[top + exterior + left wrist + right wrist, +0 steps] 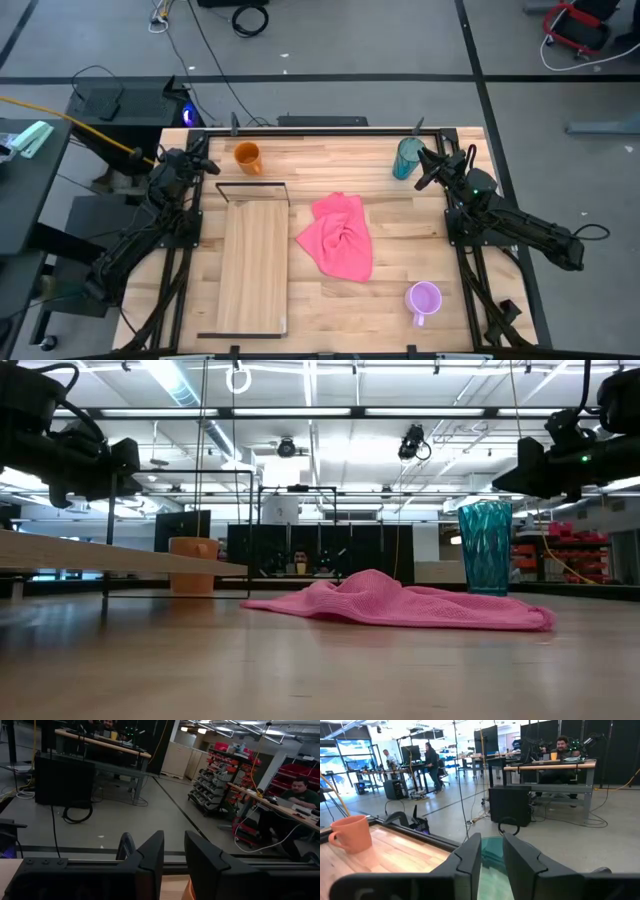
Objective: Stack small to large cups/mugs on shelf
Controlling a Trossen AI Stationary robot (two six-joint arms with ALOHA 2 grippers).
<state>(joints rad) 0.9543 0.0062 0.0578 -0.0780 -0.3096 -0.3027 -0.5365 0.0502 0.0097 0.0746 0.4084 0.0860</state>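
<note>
Overhead, the slatted wooden bench [400, 200] was seen carrying everything, with both dark arms reaching in from its sides toward the far edge. The shelf [253, 265], a long light-wood plank with a thin black wire frame at its far end, was laid lengthwise on the left half of the bench, nothing resting on it. A crumpled pink cloth [340, 235] was spread just beside the shelf, near the middle of the bench. The teal tumbler [406, 158] was stood upright near the far right corner; in the right wrist view its rim [492, 855] was seen directly beyond the fingers. The right gripper [432, 166] was held just beside the tumbler, its fingers parted by a narrow gap and nothing clasped between them. The orange mug [247, 157] was placed upright near the far edge, beyond the shelf's wire end. The left gripper [207, 165] was positioned close beside the orange mug, fingers likewise partly apart and empty. The lilac mug [424, 299] was set alone near the front right of the bench, handle toward the front edge, well apart from both grippers. People were seated at desks in the room behind.
</note>
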